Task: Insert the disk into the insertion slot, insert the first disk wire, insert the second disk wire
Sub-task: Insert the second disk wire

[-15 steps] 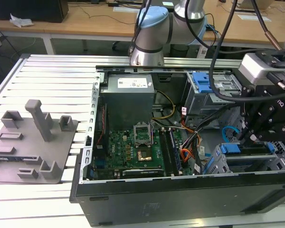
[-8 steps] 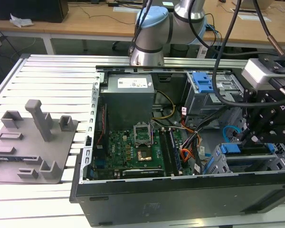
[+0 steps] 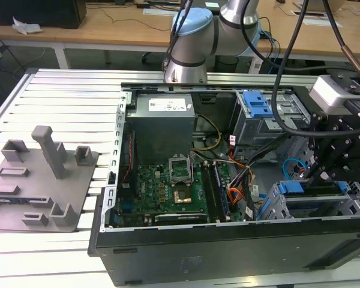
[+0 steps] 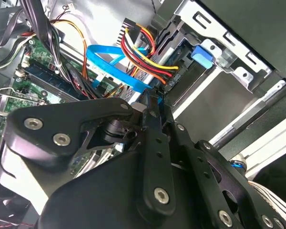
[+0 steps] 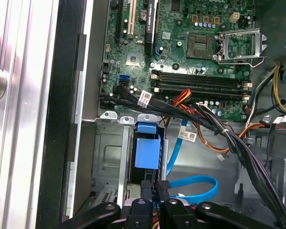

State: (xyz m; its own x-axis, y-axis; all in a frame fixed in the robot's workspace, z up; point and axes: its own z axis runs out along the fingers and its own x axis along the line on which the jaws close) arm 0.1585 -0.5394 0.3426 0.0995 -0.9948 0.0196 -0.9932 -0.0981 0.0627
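Seating a cable plug is the job: the gripper, mid-frame in the second wrist view, looks clamped on the light-blue cable end beside the disk, which sits in its slot; keeping the plug square should help

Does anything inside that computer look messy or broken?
Nothing looks broken. The light-blue cable curls in a loose loop beside the drive bay, near the claw. That's one untidy-looking bit; the loose power wires are another.
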